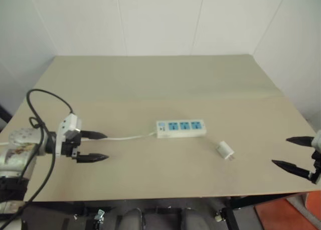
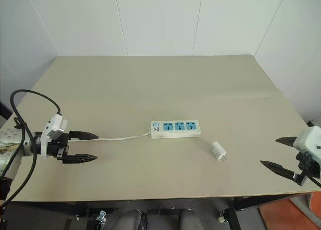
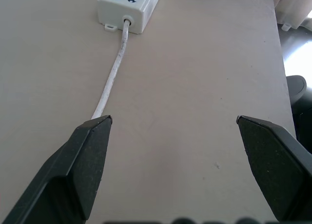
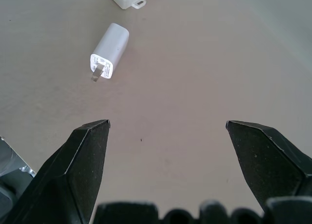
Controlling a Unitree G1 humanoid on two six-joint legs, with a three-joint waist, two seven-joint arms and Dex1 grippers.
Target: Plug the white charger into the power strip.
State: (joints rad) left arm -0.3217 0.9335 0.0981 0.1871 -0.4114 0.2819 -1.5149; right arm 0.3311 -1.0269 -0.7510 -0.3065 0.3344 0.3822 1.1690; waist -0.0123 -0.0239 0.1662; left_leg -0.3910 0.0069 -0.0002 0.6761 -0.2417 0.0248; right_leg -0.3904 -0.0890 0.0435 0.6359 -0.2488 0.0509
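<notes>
The power strip (image 1: 181, 128) lies flat in the middle of the beige table, its three blue sockets facing up and its thin white cord (image 1: 125, 138) running off to the left. The white charger (image 1: 225, 150) lies on its side just right of and nearer than the strip, prongs (image 4: 99, 72) pointing toward the table's front edge. My left gripper (image 1: 102, 146) hovers open over the left side of the table, its left finger over the cord's line. At the table's right edge my right gripper (image 1: 294, 152) is open, empty, and pointed toward the charger.
The table (image 1: 160, 84) is bare beige board with a faint seam across it; white walls close in behind and on both sides. A black cable (image 1: 40, 120) loops over my left forearm. An orange patch of floor (image 1: 281, 215) shows past the front right corner.
</notes>
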